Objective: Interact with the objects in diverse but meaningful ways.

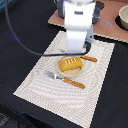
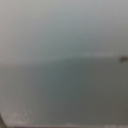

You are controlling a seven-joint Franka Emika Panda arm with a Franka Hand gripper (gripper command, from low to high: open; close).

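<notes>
Standing at the near edge of the black table (image 1: pixel 20 30), I see first the striped placemat (image 1: pixel 35 82) lying at an angle, and on it the orange-handled fork (image 1: pixel 66 79), tines toward ten o'clock. Just past the fork, at about twelve o'clock from it, a pale round plate (image 1: pixel 71 71) holds the yellow-orange bread loaf (image 1: pixel 70 63), which sits squarely on the plate with its scored top facing up. It looks like a small toy loaf, glossy and rounded, with shallow grooves across its crown; I would judge it stiff and light, easy enough to grasp across its short side. At three o'clock from the loaf the orange-handled knife (image 1: pixel 90 58) rests beside the plate rim.

Directly behind the loaf, at twelve o'clock, the white arm (image 1: pixel 79 25) comes down, and its gripper (image 1: pixel 75 50) is well above the table, beyond the far rim of the plate. Whether the fingers are apart or together I cannot tell, since the arm's body hides them, and the wrist view is only a grey blur that settles nothing. Farther back lies a brownish mat (image 1: pixel 107 27) with a cream bowl (image 1: pixel 123 17) at two o'clock.

As for progress, the loaf appears untouched on its plate and something is most likely held out of view, so to my eye the meaningful handling is already under way. The carton, sausage and small white piece are not in sight
</notes>
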